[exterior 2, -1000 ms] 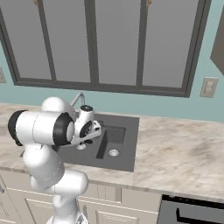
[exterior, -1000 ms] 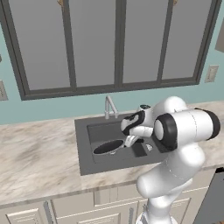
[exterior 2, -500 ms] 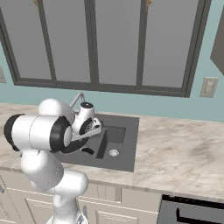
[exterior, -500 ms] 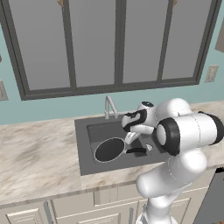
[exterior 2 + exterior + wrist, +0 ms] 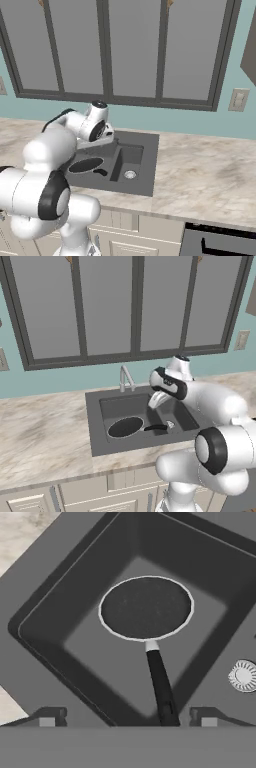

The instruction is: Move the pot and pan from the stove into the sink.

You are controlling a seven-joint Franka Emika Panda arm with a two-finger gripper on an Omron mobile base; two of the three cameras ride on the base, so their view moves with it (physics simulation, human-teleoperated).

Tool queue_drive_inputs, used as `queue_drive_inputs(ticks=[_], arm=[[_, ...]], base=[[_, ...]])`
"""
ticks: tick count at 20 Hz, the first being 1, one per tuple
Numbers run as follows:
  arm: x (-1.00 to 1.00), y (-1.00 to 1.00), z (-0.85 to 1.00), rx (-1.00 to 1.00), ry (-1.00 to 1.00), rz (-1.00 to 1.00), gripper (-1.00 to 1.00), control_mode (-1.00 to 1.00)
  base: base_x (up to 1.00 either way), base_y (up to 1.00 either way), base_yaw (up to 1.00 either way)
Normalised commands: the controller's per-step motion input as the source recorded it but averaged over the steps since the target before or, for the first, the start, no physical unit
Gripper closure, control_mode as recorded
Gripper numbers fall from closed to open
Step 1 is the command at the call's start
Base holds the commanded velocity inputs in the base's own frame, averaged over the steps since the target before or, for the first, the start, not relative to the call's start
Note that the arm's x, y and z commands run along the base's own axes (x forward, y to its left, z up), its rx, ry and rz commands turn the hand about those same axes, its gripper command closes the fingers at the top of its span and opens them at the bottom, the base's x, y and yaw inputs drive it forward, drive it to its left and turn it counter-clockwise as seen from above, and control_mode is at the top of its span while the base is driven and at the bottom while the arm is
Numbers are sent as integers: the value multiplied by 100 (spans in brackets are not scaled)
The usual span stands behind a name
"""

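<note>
Glossy white rounded arm (image 5: 220,406) segments (bulbous, smooth) with dark grey-black joint rings and caps.

The shallow round black frying pan with a thin pale rim (image 5: 145,608) lies tilted in the dark grey rectangular sink basin (image 5: 75,587), left of the silver drain; its long straight black handle points toward the drain side.

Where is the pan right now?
The pan lies tilted in the sink, in its left half in the left base view, its handle pointing toward the drain.
</note>
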Motion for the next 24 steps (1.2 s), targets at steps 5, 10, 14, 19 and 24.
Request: queue_drive_inputs(ticks=[5, 10, 14, 19, 24], arm=[[-53, -8, 95, 0, 17, -3, -100, -100], [-68, -16, 77, 0, 15, -2, -100, -100], [-97, -32, 45, 0, 5, 0, -100, -100], [-100, -33, 12, -1, -4, 0, -100, -100], [-100, -34, 0, -3, -18, 2, -100, -100]], base=[[0, 0, 0], [0, 0, 0], [0, 0, 0], [0, 0, 0], [0, 0, 0]])
